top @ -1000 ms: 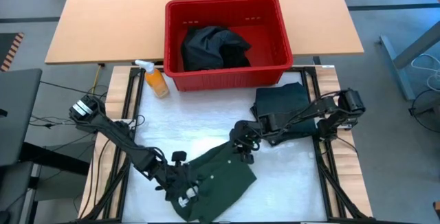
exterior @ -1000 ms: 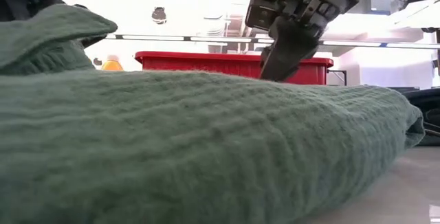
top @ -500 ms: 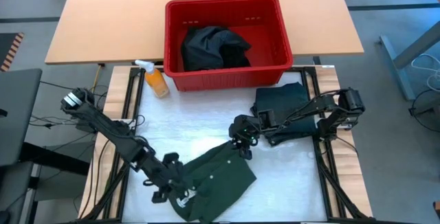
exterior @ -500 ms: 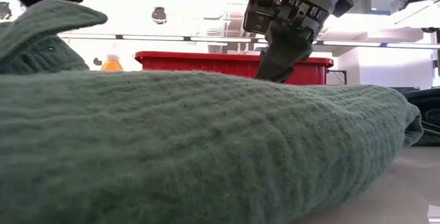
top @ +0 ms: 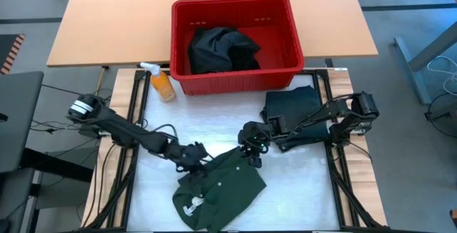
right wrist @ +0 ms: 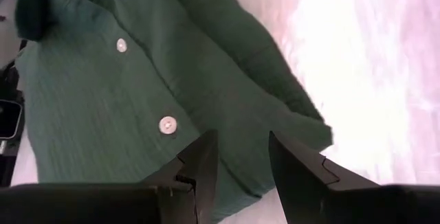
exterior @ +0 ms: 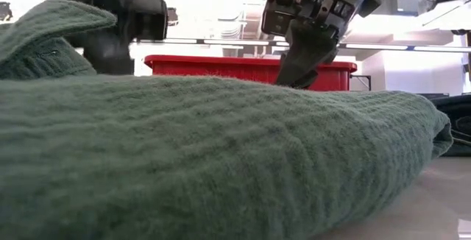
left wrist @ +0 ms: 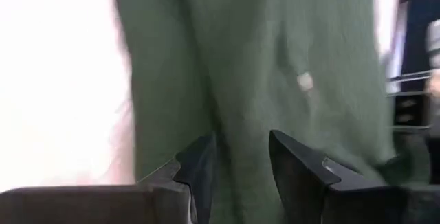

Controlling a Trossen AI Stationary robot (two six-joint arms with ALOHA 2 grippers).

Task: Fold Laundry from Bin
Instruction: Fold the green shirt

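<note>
A dark green buttoned shirt [top: 225,186] lies crumpled flat on the white table top near its front edge, with a pale label [top: 191,206] at its near left end. My left gripper [top: 198,154] stands open at the shirt's far left edge, with green cloth [left wrist: 261,66] beyond its fingers. My right gripper [top: 251,151] stands open over the shirt's far right corner [right wrist: 275,114]. The red bin [top: 232,3] stands at the far side with dark laundry [top: 221,47] in it. My left gripper slants down at the shirt's far left edge; the blurred wrist view does not show whether it touches the cloth. My right gripper [exterior: 294,71] slants down at the shirt's far right part. The cloth's ridge [exterior: 221,93] hides its fingertips, so I cannot tell whether they touch.
A folded dark garment [top: 293,108] lies on the table at the right, under my right arm. An orange spray bottle [top: 161,83] stands by the bin's near left corner. Bare white table top [top: 193,129] lies between the bin and the shirt.
My left gripper has gone from the shirt's near left end toward the far edge and the right, to the shirt's far left edge, rolling as it went. The shirt lies where it was, its label end now uncovered.
</note>
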